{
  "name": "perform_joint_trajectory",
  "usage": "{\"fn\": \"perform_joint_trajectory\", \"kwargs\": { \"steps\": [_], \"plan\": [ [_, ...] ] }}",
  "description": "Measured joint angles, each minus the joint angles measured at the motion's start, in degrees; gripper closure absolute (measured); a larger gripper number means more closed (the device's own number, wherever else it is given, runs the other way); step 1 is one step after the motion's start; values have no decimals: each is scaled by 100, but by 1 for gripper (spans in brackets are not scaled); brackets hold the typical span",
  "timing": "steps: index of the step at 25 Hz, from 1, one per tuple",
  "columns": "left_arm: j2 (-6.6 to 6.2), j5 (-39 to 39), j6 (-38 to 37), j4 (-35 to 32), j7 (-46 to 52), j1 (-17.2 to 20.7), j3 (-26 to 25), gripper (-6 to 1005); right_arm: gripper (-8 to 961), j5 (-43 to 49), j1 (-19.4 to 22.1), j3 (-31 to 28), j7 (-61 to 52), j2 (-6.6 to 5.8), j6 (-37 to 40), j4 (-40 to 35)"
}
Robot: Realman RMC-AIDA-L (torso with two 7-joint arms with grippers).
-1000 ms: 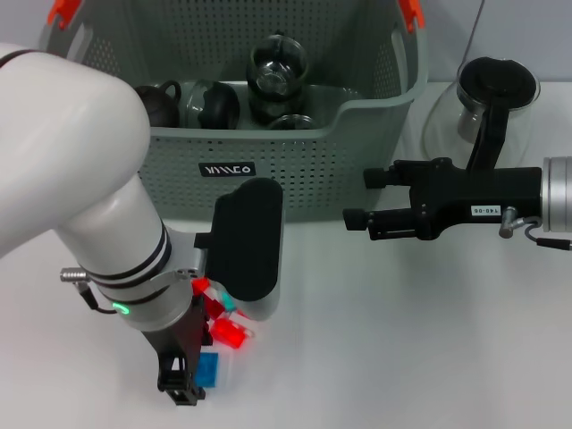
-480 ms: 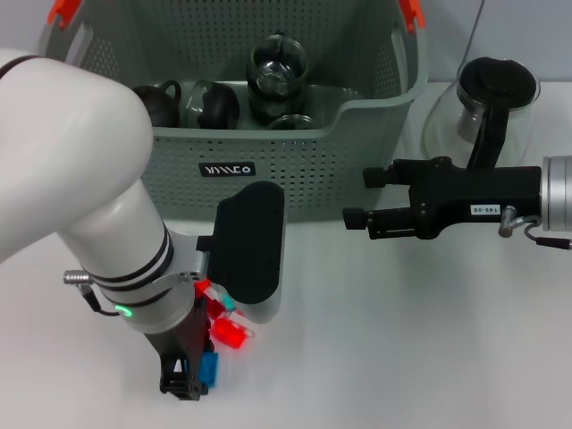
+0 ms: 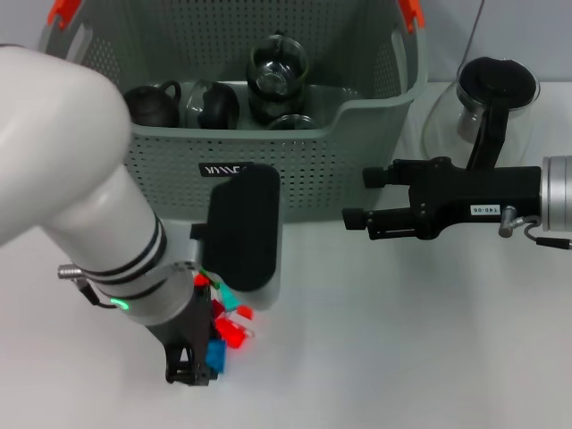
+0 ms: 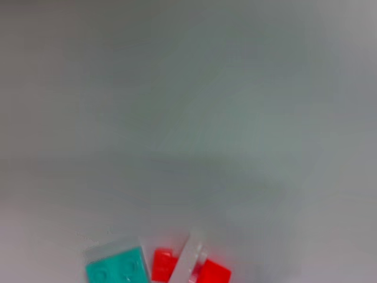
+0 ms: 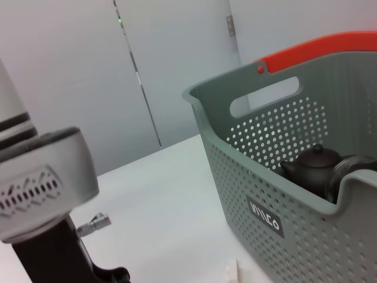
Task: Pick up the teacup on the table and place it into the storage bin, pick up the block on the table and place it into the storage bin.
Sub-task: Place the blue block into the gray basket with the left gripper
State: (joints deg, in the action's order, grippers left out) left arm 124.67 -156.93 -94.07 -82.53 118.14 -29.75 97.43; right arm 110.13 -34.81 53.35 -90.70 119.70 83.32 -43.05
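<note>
Your left gripper, pinching the blue block by the table's near edge, has the storage bin straight toward the far edge; your right gripper is spread.

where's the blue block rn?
Head view: the blue block is low on the left, at the left claw, beside the red blocks on the table.

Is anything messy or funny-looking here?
A little. The blocks lie in a jumbled heap on the table, some tilted, under the left gripper, which hides part of the heap. A glass pot stands outside the bin, behind the right gripper. Nothing looks spilled or broken.
</note>
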Motion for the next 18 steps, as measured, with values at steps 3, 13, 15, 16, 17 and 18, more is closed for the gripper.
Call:
{"fn": "perform_joint_trajectory", "kwargs": {
  "steps": [3,13,15,16,17,18],
  "plan": [
    [11,296,-129,-333,71,184,-363,599,100,0,-6,0,12,0,0,-7],
    [-41,2701,-551,-560,246,275,-3376,584,100,11,55,0,48,-57,10,-11],
    [-53,3075,-457,-512,204,99,-4014,581,100,30,60,1,48,-69,17,-11],
    [-57,3136,-335,-492,198,-4,-4198,580,100,37,62,5,46,-76,22,-11],
    [-61,3182,-179,-466,194,-115,-4355,578,100,40,62,9,44,-83,27,-10],
    [-65,3181,56,-432,189,-247,-4456,577,100,40,62,15,42,-86,45,-10]
  ]
}}
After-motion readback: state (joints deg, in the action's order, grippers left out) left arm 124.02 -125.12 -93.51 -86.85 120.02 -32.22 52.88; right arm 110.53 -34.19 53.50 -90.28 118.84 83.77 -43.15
